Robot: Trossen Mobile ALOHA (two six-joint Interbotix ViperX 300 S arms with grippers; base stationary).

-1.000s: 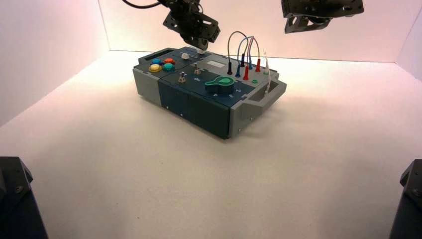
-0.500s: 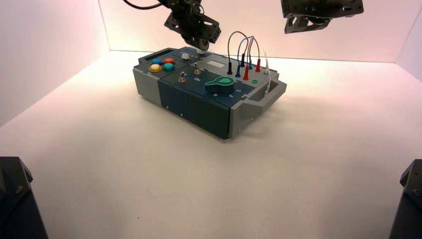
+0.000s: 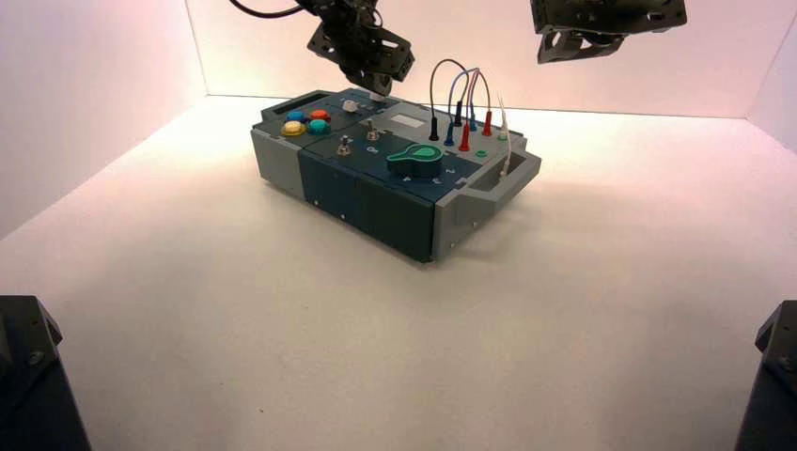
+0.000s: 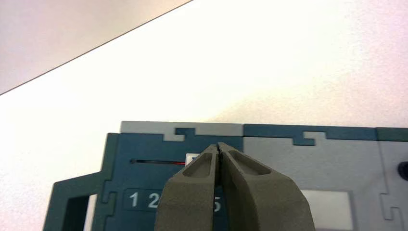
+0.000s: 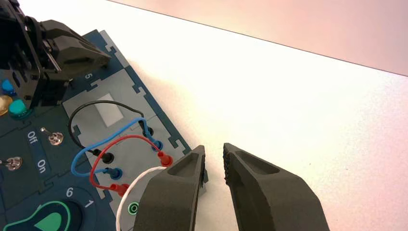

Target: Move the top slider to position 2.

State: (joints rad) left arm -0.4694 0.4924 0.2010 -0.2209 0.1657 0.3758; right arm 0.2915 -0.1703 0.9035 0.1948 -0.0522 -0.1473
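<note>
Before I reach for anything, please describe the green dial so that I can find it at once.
Look for the dark blue and gray box on the table. On its upper face, near the front corner, sits the dial. It is round with a pointer, far bulkier than the silver toggle levers or colored buttons.

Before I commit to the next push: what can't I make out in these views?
- Top slider: mostly behind the left end effector in the left wrist view, so its exact position is unreadable.
- Numerals between 2 and 5: hidden by the same fingers in that view.
- Contact between those fingers and the knob: cannot be confirmed; they overlap it.
- Green dial: cut off by the right wrist view's edge.
</note>
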